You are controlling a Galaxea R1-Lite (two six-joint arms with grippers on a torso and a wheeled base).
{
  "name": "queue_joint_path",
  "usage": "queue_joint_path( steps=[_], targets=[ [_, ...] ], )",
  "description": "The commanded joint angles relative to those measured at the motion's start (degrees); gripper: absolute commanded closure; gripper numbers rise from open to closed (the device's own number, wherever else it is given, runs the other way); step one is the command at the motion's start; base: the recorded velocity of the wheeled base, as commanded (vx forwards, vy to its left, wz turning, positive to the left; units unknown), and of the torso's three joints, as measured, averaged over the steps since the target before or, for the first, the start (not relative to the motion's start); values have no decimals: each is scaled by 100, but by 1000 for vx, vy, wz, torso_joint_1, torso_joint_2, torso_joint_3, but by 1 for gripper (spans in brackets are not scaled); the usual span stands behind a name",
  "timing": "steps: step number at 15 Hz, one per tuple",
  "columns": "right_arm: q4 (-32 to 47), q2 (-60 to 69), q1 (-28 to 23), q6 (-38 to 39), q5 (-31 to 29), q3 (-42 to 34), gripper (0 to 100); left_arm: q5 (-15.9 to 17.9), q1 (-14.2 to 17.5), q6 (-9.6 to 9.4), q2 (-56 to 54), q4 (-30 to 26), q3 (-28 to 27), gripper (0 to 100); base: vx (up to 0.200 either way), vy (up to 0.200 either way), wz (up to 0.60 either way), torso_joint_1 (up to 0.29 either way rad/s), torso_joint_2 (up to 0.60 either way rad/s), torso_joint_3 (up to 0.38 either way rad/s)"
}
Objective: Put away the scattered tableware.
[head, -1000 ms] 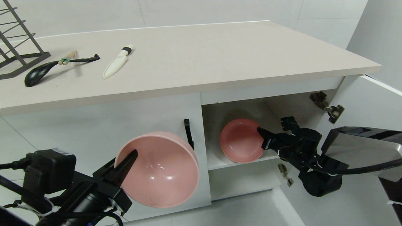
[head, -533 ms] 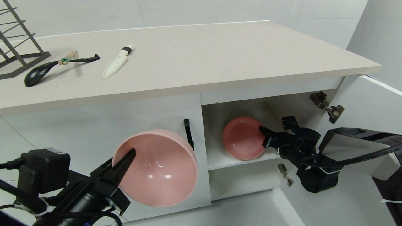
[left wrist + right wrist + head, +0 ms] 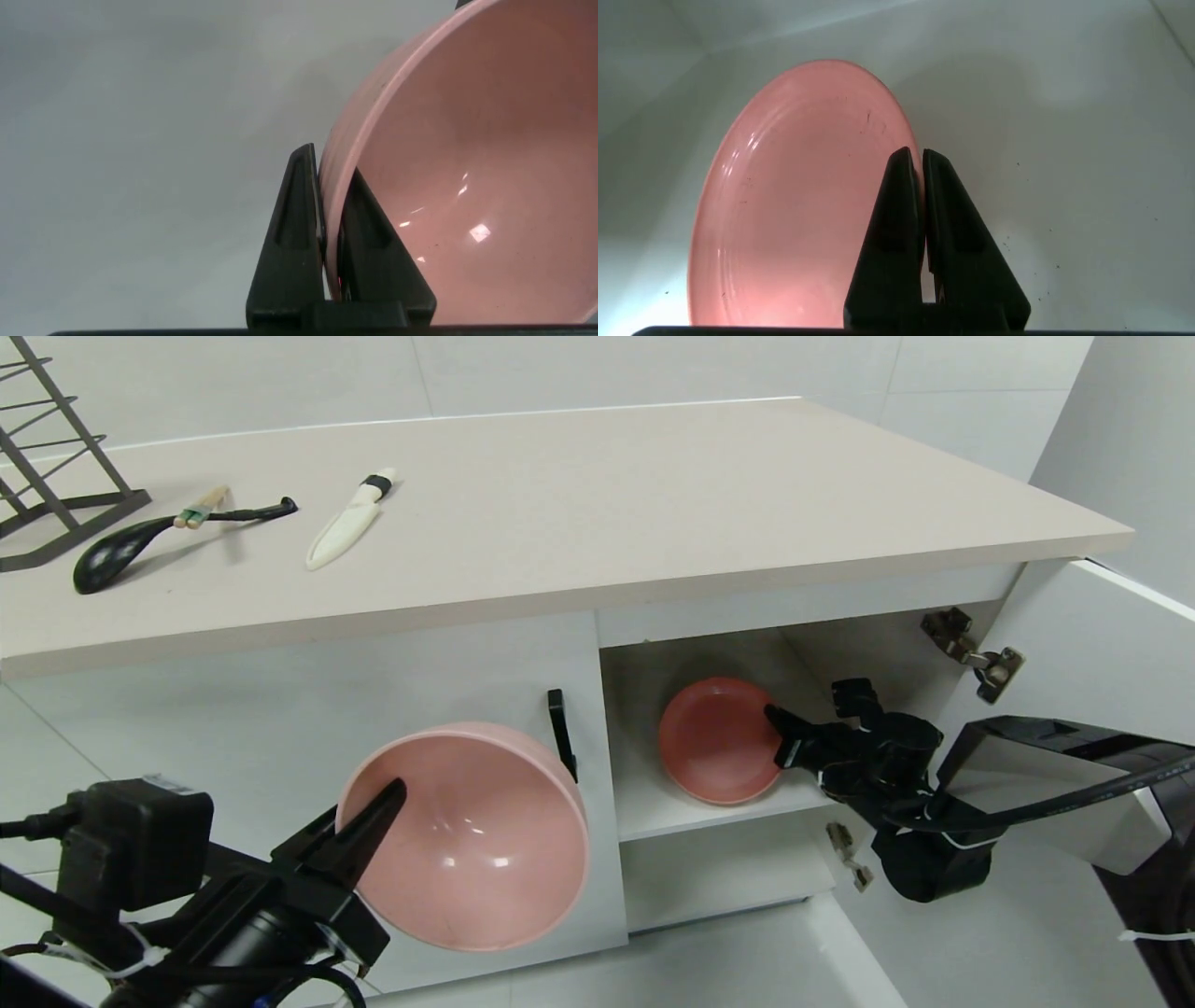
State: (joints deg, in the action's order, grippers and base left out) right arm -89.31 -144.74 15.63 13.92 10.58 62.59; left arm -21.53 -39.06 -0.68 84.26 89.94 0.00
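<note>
Easing inward is seen: pink plate, rim pinched by right gripper, is shifted slightly deeper over the cabinet shelf, not yet released; pink bowl is held clamped by left gripper before the closed door.

The plate is inside the cabinet's upper compartment, at 2 o'clock from the bowl, which is before the shut door. On the counter, the knife lies at 3 o'clock from the spoon.
</note>
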Motion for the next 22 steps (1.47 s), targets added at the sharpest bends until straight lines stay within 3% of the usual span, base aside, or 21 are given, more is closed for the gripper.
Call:
queue_joint_path(
  steps=[1,5,6,13,16,20,22],
  targets=[
    [1,-19,2,-3,-12,-18,100,0,-5,-2,20,6,0,100,0,0,0,0,0,0],
    [1,-98,2,-21,-21,-27,100,0,4,-2,38,6,0,100,0,0,0,0,0,0],
    [1,-107,2,-21,-21,-10,0,8,4,-2,38,6,0,100,0,0,0,0,0,0],
    [-52,464,28,-65,-12,-308,0,35,-32,-64,284,6,-9,100,0,0,0,0,0,0],
    [-69,1563,230,-91,-12,-1644,0,35,-234,-134,328,6,-70,100,0,0,0,0,0,0],
    [-69,2609,274,-979,-3,-3437,0,35,-269,-573,389,6,-580,100,0,0,0,0,0,0],
    [-69,3118,309,-979,-12,-3868,0,26,-295,-635,486,6,-694,100,0,0,0,0,0,0]
  ],
)
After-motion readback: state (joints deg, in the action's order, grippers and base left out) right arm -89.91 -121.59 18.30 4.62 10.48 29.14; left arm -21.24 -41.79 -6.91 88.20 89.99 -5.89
